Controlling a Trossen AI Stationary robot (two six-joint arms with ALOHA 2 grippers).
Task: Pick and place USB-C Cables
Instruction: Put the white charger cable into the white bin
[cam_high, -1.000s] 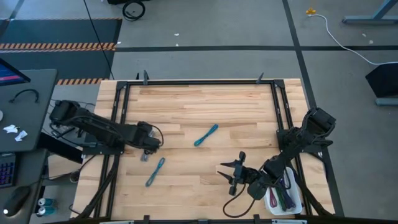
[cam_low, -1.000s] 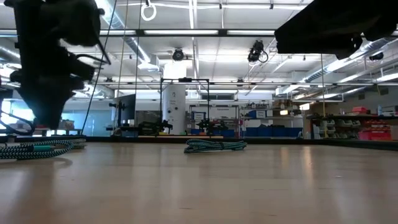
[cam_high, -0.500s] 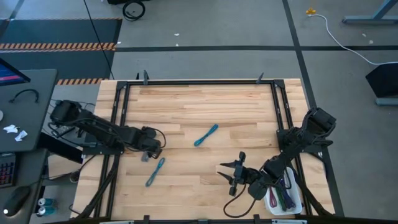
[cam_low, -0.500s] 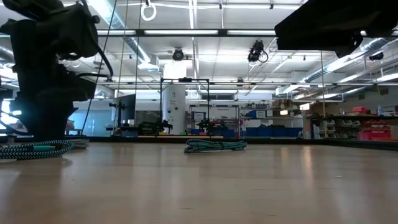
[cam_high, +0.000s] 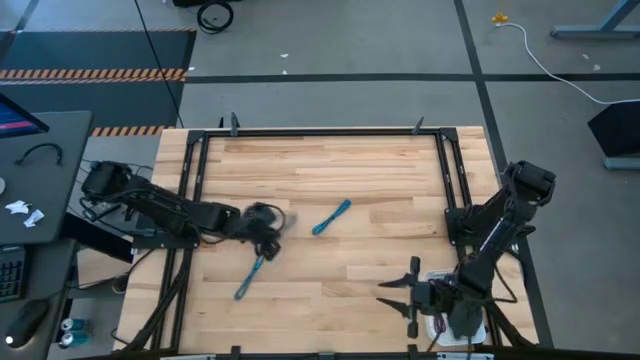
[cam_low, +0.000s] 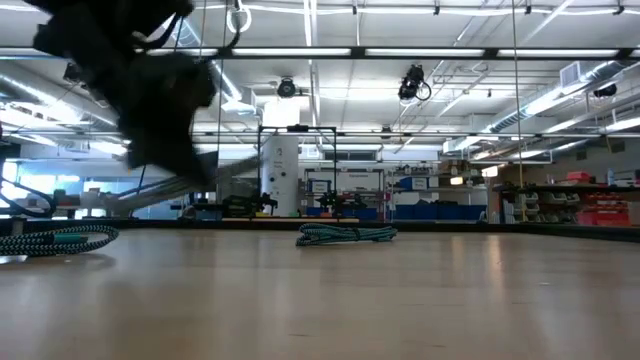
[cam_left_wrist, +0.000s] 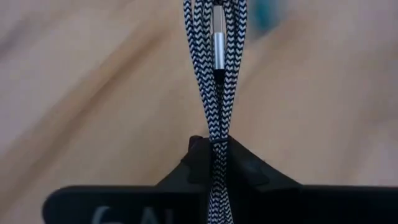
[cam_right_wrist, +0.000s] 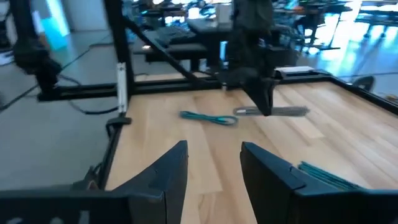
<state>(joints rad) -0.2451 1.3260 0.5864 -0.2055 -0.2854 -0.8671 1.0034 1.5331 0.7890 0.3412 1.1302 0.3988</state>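
My left gripper (cam_high: 265, 225) is shut on a grey braided USB-C cable (cam_left_wrist: 214, 93) above the table's left middle. The right wrist view shows that cable (cam_right_wrist: 283, 111) sticking out level from the gripper. One teal cable (cam_high: 331, 217) lies flat at the table's middle. Another teal cable (cam_high: 250, 275) lies flat nearer the front left, just below my left gripper. My right gripper (cam_high: 410, 297) hovers open at the near right, next to a white tray (cam_high: 436, 322), with nothing between its fingers (cam_right_wrist: 174, 168). My left gripper pinches the bundled grey cable's strands (cam_left_wrist: 214, 149) between its two fingers, off the bundle's middle. The fingers come from above and lie across the cable. Its longer part, with a silver plug (cam_left_wrist: 219, 53), juts out level, lifted clear of the table.
A black metal frame (cam_high: 320, 131) runs round the wooden tabletop. The right arm stands over the white tray at the near right corner. Bare wood lies at the far half of the table and between the two grippers.
My left gripper has shut on the grey cable that lay at the table's left, then lifted it clear and carried it toward the table's middle. My right gripper has drawn back toward the near right corner, beside the tray.
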